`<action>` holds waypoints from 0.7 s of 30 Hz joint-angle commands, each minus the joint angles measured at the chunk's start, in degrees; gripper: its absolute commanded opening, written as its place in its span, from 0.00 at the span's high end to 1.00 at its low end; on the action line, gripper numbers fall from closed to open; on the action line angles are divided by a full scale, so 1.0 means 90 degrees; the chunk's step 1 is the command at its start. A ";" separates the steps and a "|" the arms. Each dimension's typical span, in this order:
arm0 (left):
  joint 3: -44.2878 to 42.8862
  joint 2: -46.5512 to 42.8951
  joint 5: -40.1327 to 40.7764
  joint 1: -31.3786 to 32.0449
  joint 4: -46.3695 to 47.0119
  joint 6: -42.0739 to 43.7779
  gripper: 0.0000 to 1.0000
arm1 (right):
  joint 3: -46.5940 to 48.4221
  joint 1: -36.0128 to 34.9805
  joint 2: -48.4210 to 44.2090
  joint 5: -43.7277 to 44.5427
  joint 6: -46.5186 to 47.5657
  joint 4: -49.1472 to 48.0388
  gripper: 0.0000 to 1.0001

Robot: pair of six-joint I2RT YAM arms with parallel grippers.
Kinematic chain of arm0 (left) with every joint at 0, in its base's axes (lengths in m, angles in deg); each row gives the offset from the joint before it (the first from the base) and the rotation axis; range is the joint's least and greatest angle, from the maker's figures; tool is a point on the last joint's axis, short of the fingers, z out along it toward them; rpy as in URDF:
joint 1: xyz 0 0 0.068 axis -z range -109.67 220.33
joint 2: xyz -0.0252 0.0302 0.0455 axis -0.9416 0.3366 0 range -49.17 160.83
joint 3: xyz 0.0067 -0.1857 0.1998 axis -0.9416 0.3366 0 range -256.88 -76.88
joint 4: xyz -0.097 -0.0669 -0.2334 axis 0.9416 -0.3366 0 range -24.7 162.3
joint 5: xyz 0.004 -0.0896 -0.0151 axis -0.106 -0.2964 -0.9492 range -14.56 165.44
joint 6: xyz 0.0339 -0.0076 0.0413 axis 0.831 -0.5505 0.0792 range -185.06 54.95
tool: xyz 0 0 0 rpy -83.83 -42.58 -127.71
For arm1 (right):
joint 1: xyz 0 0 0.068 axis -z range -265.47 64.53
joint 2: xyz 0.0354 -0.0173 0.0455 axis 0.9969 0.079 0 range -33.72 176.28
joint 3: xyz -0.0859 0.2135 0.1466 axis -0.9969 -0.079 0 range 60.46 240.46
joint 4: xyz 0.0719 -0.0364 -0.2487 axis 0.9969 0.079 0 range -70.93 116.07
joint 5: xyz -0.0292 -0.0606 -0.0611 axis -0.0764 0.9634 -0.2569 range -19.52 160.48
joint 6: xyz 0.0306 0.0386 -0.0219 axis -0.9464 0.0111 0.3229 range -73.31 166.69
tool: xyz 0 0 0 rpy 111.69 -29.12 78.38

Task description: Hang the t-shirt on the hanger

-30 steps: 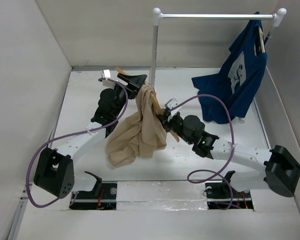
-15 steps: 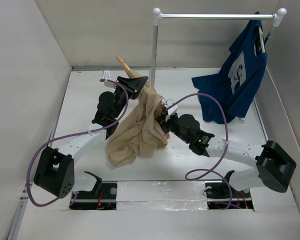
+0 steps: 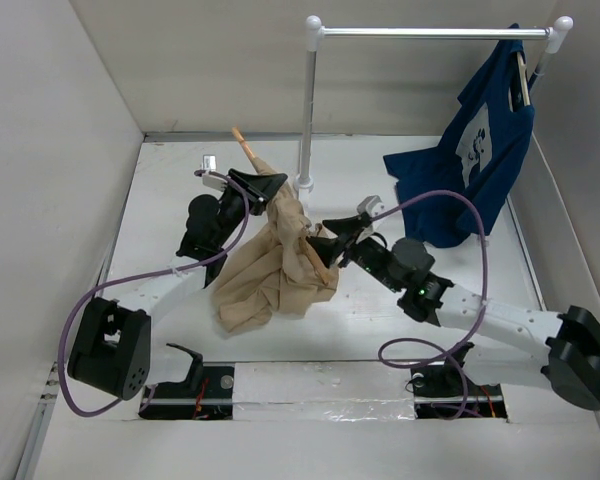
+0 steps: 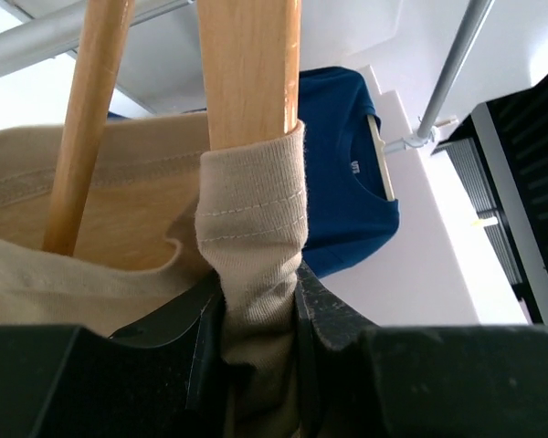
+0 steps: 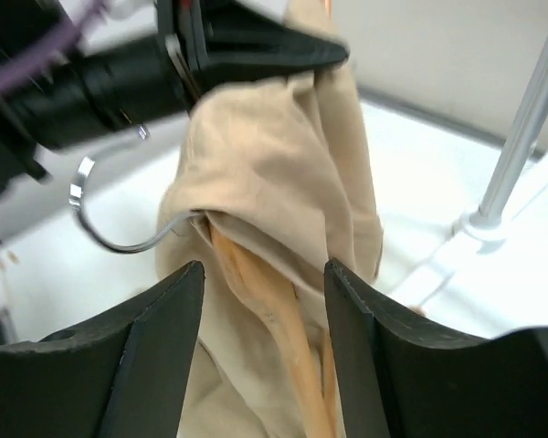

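The tan t-shirt (image 3: 270, 270) hangs bunched from my left gripper (image 3: 267, 186) down to the table. The left gripper is shut on its ribbed collar (image 4: 252, 228), which is pulled over one arm of the wooden hanger (image 4: 247, 64). The hanger's end (image 3: 242, 140) sticks up behind that gripper. My right gripper (image 3: 325, 237) is open, just right of the cloth. In the right wrist view the hanger's other arm (image 5: 269, 306) lies between its spread fingers (image 5: 164, 328), partly wrapped in t-shirt (image 5: 274, 155). The metal hook (image 5: 110, 239) pokes out to the left.
A white clothes rack stands at the back, its post (image 3: 306, 110) close behind the shirt and its bar (image 3: 430, 32) overhead. A dark blue printed t-shirt (image 3: 470, 170) hangs from the bar's right end. White walls close in on three sides.
The right gripper has opened at the shirt's right edge. The left gripper has come down a little.
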 commanded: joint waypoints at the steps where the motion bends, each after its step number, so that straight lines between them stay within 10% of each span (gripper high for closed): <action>1: -0.0002 -0.0219 -0.0676 -0.0057 0.0872 -0.0118 1.00 | -0.0474 0.0129 -0.0437 -0.0107 -0.0586 -0.0590 0.39; 2: 0.0027 -0.0258 -0.0763 -0.0057 0.0941 -0.0166 1.00 | -0.0640 0.0129 -0.0622 -0.0126 -0.0704 -0.0589 0.40; 6: 0.0174 -0.0288 -0.1008 -0.0290 0.1369 -0.0449 1.00 | -0.1451 0.0519 -0.0732 -0.0340 -0.1290 -0.1038 1.00; 7: 0.0193 -0.0278 -0.1085 -0.0378 0.1439 -0.0566 1.00 | -0.1529 0.0617 -0.0644 -0.0544 -0.1359 -0.1058 1.00; 11: 0.0310 -0.0200 -0.1506 -0.0574 0.1868 -0.0967 1.00 | -0.1394 0.1204 0.0282 -0.0985 -0.1623 -0.1242 0.98; 15: 0.0321 -0.0190 -0.1720 -0.0847 0.2045 -0.1221 1.00 | -0.1442 0.1886 0.1308 -0.2174 -0.1721 -0.2423 0.46; 21: 0.0184 -0.0190 -0.1926 -0.1033 0.1986 -0.1329 1.00 | -0.1120 0.2024 0.2227 -0.2899 -0.1448 -0.2562 0.41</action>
